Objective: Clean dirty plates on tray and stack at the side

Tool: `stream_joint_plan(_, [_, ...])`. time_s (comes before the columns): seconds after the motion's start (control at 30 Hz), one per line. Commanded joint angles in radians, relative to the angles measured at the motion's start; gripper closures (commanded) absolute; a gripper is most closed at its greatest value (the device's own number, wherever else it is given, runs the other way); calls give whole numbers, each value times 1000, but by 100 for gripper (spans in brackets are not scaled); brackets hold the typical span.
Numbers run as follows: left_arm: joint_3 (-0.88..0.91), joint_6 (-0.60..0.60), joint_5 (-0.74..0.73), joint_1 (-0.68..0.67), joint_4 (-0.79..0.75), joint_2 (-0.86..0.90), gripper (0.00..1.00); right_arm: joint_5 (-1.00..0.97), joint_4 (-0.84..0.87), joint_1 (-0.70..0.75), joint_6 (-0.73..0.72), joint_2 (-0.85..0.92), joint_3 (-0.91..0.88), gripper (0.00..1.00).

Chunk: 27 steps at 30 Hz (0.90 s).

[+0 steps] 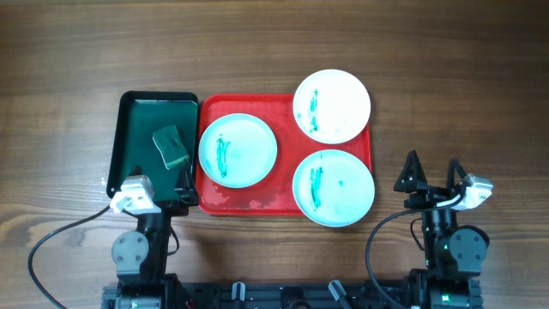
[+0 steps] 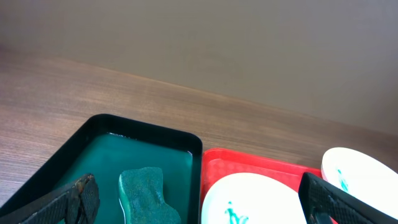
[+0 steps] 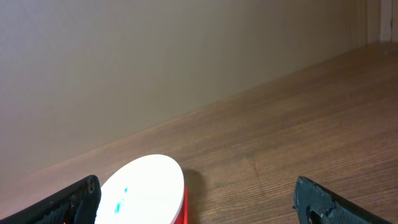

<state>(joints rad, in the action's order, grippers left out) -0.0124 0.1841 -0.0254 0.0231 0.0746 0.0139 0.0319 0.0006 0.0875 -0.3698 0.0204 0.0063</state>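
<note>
Wooden tabletop [image 1: 69, 69] carries the large red rectangular plastic tray [image 1: 249, 207] with three round white teal-smeared plates [image 1: 238, 150], ahead-left of the spread-open right gripper [image 1: 433, 167], while the green rectangular sponge [image 1: 171, 144] lies just ahead of the spread-open left gripper [image 1: 157, 184], so the left arm is nearer it.

Soft, even light fills my overhead view, and the tabletop [image 1: 69, 51] grain is sharp with only faint shadows. In my right wrist view the far plate [image 3: 144, 186] glares to blown-out white. My dark fingers [image 2: 74, 199] blur at the wrist frames' lower corners.
</note>
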Motion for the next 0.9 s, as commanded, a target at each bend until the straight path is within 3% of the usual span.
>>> stream_joint_plan(0.0, [6,-21,-15,8,-3,-1,0,-5,6,-6,21,2,-1,0])
stream_joint_plan(0.17, [5,-21,-15,8,-24,-1,0,71,6,-6,120,2,1,0])
stream_joint_plan(0.87, [-206,-20,-19,8,119,29,0,217,64,-6,160,4,92,0])
